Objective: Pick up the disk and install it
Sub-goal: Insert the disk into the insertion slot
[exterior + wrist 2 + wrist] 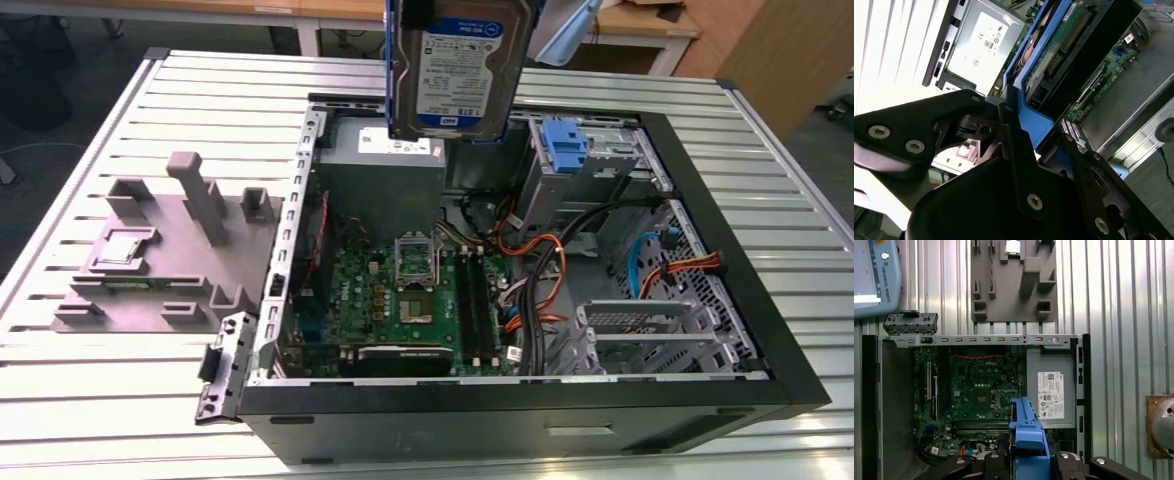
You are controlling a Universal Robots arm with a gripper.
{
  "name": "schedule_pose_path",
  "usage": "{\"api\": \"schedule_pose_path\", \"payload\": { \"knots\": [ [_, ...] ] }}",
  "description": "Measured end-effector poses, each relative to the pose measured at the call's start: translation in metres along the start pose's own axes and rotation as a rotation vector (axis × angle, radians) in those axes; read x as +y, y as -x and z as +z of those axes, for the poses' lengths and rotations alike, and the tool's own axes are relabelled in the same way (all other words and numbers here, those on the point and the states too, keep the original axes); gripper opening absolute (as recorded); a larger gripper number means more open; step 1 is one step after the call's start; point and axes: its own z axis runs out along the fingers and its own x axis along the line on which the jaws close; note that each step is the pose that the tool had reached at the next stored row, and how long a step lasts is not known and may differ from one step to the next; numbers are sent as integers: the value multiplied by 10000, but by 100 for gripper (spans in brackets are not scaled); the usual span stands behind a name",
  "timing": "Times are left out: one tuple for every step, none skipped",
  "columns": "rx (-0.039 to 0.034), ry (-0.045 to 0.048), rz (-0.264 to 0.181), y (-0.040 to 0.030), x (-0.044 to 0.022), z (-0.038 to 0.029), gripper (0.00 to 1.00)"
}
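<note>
The disk (pixel 454 65), a silver hard drive with a white-and-blue label in a blue carrier, hangs upright in the air above the back of the open computer case (pixel 534 405) in the exterior view. In both wrist views my gripper (pixel 1026 460) is shut on the disk's blue carrier (pixel 1026 432), with black fingers (pixel 1010 131) pressed on either side of it. The second wrist view shows the disk's green circuit-board underside (pixel 1064 42). The disk is directly over the grey power supply (pixel 380 165) and the gap beside it.
The case lies on its side on a slatted metal table (pixel 107 400), its motherboard (pixel 414 300) and cables exposed. A blue bracket (pixel 567 150) sits on the grey drive bay at the back. A grey fixture block (pixel 160 250) stands at the exterior view's left. A pendant (pixel 874 275) rests beyond the case.
</note>
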Motion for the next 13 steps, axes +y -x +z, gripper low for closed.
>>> {"api": "schedule_pose_path", "payload": {
  "knots": [
    [16,0,0,-3,0,0,37],
    [36,-2,-1,-8,0,1,37],
    [63,-3,0,-14,-1,1,37],
    [96,-4,1,-19,-1,0,37],
    [129,-6,1,-27,-1,0,37],
    [157,-7,2,-34,-2,1,37],
    [184,-8,2,-42,-2,1,37],
    [211,-10,3,-49,-2,1,37],
    [233,-11,3,-56,-2,1,37],
    [247,-10,3,-62,-3,0,37],
    [254,-10,3,-69,-3,0,37],
    [261,-11,3,-76,-3,1,37],
    [265,-12,3,-83,-4,1,37]
  ]
}}
